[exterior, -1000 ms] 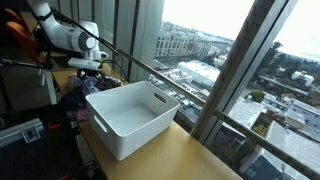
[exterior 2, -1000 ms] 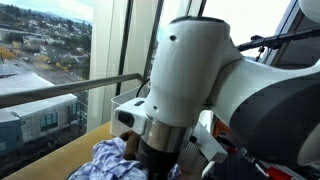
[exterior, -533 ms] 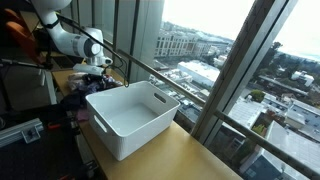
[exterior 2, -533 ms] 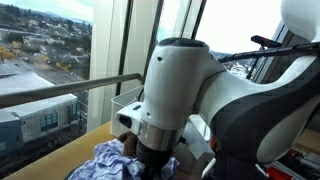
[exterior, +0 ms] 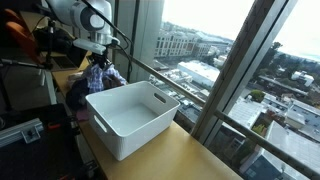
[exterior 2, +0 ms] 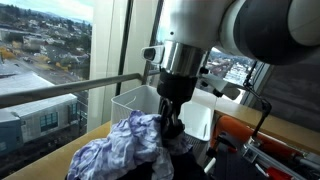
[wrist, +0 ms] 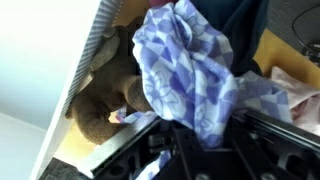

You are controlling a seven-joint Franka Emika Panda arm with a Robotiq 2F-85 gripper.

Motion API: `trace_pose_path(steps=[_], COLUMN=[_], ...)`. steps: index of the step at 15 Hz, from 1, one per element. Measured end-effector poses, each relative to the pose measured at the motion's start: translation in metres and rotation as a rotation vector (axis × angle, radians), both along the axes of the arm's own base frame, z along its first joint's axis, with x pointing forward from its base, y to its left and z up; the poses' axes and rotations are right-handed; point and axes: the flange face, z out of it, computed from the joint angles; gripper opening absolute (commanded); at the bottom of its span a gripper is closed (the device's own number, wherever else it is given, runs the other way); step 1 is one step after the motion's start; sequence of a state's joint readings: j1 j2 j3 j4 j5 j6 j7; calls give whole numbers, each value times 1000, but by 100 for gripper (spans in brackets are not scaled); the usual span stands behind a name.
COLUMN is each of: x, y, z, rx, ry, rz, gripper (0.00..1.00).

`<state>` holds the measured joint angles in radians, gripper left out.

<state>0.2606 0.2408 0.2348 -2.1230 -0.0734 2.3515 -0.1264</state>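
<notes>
Wrist view is showing my tool (wrist: 192,138) clamping the blue-and-white checked cloth (wrist: 190,70); I am now lifting it off the dark clothes pile (exterior: 74,97) beside the white plastic bin (exterior: 130,120).

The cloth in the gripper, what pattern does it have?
The cloth has blue-and-white checks; wrist view.

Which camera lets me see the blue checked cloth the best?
The wrist view: the blue checked cloth fills the picture, its pattern plain. In an exterior view the cloth looks crumpled and paler; in an exterior view the cloth is small and far, beyond the white bin.
</notes>
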Motion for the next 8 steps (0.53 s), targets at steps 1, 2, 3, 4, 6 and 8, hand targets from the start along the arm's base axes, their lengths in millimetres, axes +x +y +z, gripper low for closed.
trace_pose_path(steps=[1,2,3,4,6,8], x=[3,5,6,8,13,18], y=[-10,-20,-32,-43,-67,-91], z=[21,41,62,83,127,173], rx=[16,32,46,58,78,90], ry=[-1,-4,-8,-16,-38,-72], rz=[-24,-46,-68,-89,-129,-168], gripper=[5,5,5,5,5,5])
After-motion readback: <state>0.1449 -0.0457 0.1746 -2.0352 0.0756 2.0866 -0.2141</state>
